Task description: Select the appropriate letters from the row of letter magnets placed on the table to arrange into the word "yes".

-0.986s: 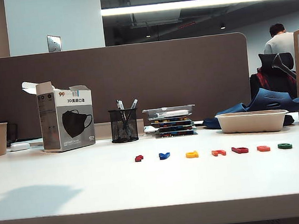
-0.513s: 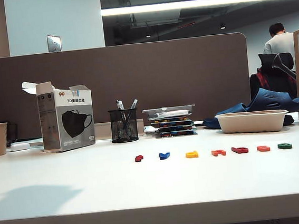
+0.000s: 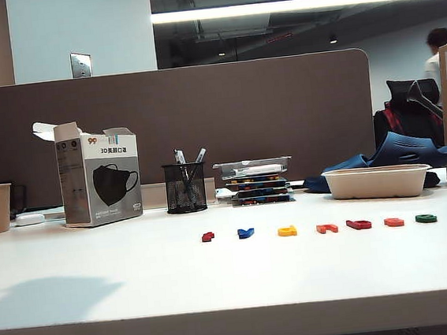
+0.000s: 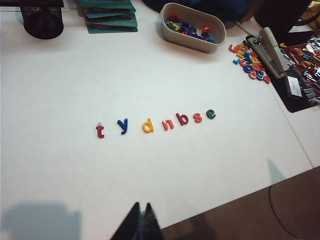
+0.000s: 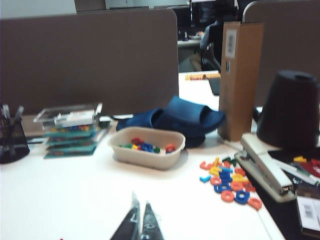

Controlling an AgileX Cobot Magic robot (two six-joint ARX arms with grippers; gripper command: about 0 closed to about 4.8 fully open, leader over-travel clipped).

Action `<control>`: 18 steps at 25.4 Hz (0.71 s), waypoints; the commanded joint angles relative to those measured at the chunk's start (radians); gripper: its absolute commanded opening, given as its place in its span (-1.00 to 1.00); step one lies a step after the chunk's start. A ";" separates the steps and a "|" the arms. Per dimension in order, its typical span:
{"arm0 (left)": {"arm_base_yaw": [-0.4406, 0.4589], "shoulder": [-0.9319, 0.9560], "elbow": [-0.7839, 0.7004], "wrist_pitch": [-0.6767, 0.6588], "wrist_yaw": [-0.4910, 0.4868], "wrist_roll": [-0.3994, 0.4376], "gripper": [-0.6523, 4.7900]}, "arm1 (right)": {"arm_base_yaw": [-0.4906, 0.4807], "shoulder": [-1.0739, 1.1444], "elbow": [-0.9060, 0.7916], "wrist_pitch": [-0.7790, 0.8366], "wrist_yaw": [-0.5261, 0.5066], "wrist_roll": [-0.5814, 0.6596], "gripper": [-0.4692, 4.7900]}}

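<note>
White table [image 3: 98, 267] looks as it did a second ago: I see the row of letter magnets [image 4: 155, 122] unmoved, with blue y [image 4: 123, 125], orange-red s [image 4: 198, 117] and green e [image 4: 211, 114] untouched. My left gripper [image 4: 141, 212] hangs over the near edge, jaws pressed together; my right gripper [image 5: 140, 212], also closed, faces the bin [image 5: 146, 146]. Nothing started.

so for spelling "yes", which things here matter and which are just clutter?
Job:
- blue y
- green e
- orange-red s
- left gripper, shut, above the table's near edge
- right gripper, shut, facing the letter tub

Clutter:
- t, d, n, b magnets
- tub of letters
- loose letter pile
- stapler
- mask box
- pen cup
</note>
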 commanded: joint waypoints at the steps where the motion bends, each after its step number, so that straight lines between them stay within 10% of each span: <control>1: 0.000 -0.003 0.003 0.006 -0.006 0.001 -0.78 | 0.001 -0.010 0.048 -0.038 -0.002 0.005 -0.80; 18: 0.000 -0.003 0.003 0.006 -0.006 0.001 -0.78 | 0.001 0.089 0.336 -0.307 -0.002 0.005 -0.84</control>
